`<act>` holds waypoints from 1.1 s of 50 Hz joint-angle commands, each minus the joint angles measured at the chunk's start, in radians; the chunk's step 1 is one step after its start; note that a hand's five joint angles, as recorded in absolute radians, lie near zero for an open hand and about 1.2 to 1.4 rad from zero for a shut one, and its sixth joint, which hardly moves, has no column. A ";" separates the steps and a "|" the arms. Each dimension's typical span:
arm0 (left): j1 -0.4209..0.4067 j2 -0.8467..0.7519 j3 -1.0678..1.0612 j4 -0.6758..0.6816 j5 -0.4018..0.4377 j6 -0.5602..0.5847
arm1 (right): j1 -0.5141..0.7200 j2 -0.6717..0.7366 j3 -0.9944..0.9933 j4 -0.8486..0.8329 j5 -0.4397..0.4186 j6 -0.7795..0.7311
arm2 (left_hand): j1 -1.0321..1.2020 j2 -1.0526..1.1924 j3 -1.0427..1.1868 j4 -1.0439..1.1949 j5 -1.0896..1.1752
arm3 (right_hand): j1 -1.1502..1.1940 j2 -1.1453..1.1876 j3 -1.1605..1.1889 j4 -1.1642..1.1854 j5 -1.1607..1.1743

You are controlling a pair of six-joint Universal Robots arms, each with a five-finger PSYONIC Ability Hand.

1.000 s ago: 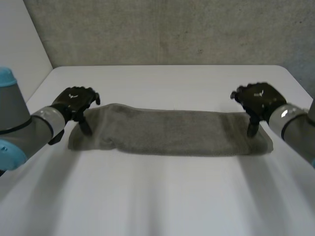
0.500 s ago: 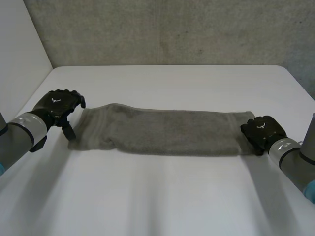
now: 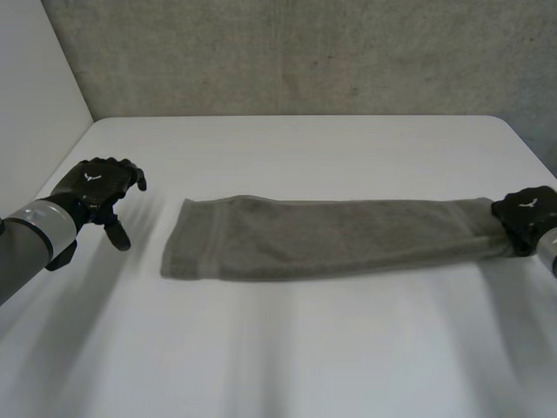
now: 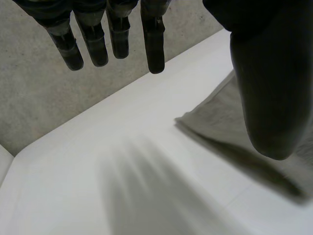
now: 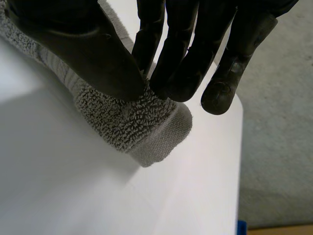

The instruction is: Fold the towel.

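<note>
1. Tabletop (image 3: 287, 348), white, carries the cloth.
2. Towel (image 3: 331, 237), grey and drawn into a long narrow strip, lies across the middle from left to right, its right end close to the tabletop's right edge.
3. Right hand (image 3: 525, 213) pinches the towel's right end between thumb and fingers.
4. Left hand (image 3: 96, 187) is left of the towel's left end and apart from it, fingers straight and spread from the thumb, holding nothing.
</note>
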 commanded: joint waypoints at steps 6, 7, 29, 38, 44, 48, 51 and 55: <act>-0.012 0.001 -0.014 0.001 0.000 -0.004 | -0.020 -0.016 -0.005 0.089 -0.013 -0.008 | -0.059 -0.055 -0.044 -0.051 -0.039 | 0.091 0.089 0.057 0.058 0.067; -0.012 0.001 -0.014 0.001 0.000 -0.004 | -0.020 -0.016 -0.005 0.089 -0.013 -0.008 | -0.059 -0.055 -0.044 -0.051 -0.039 | 0.091 0.089 0.057 0.058 0.067; -0.010 0.018 0.034 0.001 -0.003 -0.093 | 0.520 -0.030 -0.458 0.189 0.070 0.216 | -0.053 -0.049 -0.039 -0.046 -0.033 | 0.091 0.089 0.057 0.058 0.067; -0.007 0.028 0.031 0.001 -0.003 -0.173 | 0.931 0.309 -0.681 0.231 0.163 0.207 | -0.047 -0.043 -0.033 -0.040 -0.028 | -0.115 -0.116 -0.148 -0.148 -0.138; -0.013 0.027 0.017 0.001 -0.001 -0.173 | 0.916 0.369 -0.729 0.287 0.253 0.184 | -0.045 -0.040 -0.030 -0.037 -0.025 | -1.069 -1.071 -1.103 -1.102 -1.093; -0.016 0.027 0.004 0.003 0.000 -0.173 | 0.870 0.328 -0.672 0.287 0.254 0.185 | -0.044 -0.040 -0.030 -0.037 -0.025 | -1.131 -1.133 -1.165 -1.164 -1.155; -0.027 0.027 -0.002 0.003 0.002 -0.173 | 0.819 0.240 -0.577 0.273 0.251 0.191 | -0.044 -0.040 -0.030 -0.037 -0.025 | -1.131 -1.133 -1.165 -1.164 -1.155; -0.074 0.027 -0.002 0.006 0.002 -0.173 | 0.747 0.128 -0.424 0.218 0.225 0.228 | -0.039 -0.035 -0.024 -0.031 -0.019 | -1.131 -1.133 -1.165 -1.164 -1.155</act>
